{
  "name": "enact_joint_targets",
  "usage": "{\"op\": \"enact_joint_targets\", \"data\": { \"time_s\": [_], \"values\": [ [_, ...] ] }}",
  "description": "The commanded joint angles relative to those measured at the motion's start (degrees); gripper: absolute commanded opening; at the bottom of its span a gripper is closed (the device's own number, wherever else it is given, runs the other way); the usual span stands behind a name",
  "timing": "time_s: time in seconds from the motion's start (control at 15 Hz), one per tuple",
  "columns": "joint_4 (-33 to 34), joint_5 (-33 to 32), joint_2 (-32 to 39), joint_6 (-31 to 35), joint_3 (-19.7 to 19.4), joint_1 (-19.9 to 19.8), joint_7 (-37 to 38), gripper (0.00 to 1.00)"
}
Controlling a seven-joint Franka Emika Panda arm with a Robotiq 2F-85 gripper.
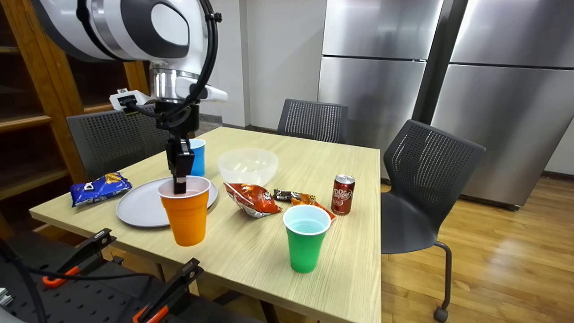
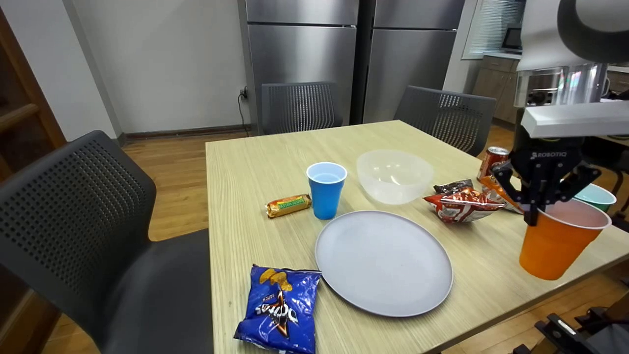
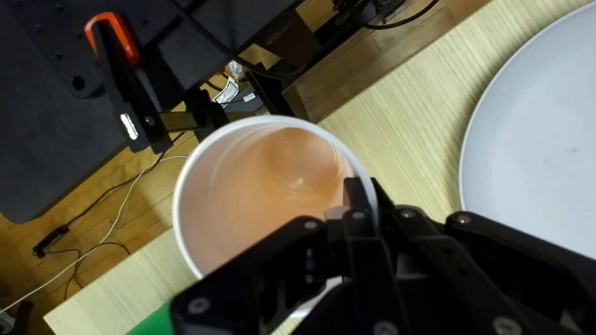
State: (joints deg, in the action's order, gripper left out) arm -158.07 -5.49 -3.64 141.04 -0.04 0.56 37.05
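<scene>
Currently, the gripper (image 3: 369, 193) is clamped on the wall of the orange cup (image 1: 184, 220), one finger inside, one outside (wrist view, centre of frame). In an exterior view the cup appears left of centre, near the grey plate (image 1: 143, 206); base contact with the table (image 1: 251, 251) cannot be told. Green cup (image 1: 306, 251) stands at lower centre; red chip bag (image 1: 253, 199) lies mid-frame; blue chip bag (image 1: 101, 188), at left.
</scene>
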Motion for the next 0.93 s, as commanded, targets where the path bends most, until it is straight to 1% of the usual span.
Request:
{"op": "enact_joint_targets", "data": {
  "time_s": [0.0, 0.47, 0.87],
  "values": [
    [0.62, 0.47, -0.96, -0.93, 3.45, 1.99, 2.24, 0.01],
    [5.03, -0.06, 1.9, -1.07, 7.75, 5.73, 5.06, 0.01],
    [11.18, -1.06, 7.01, -1.34, 9.05, 8.07, 7.45, 0.01]
  ]
}}
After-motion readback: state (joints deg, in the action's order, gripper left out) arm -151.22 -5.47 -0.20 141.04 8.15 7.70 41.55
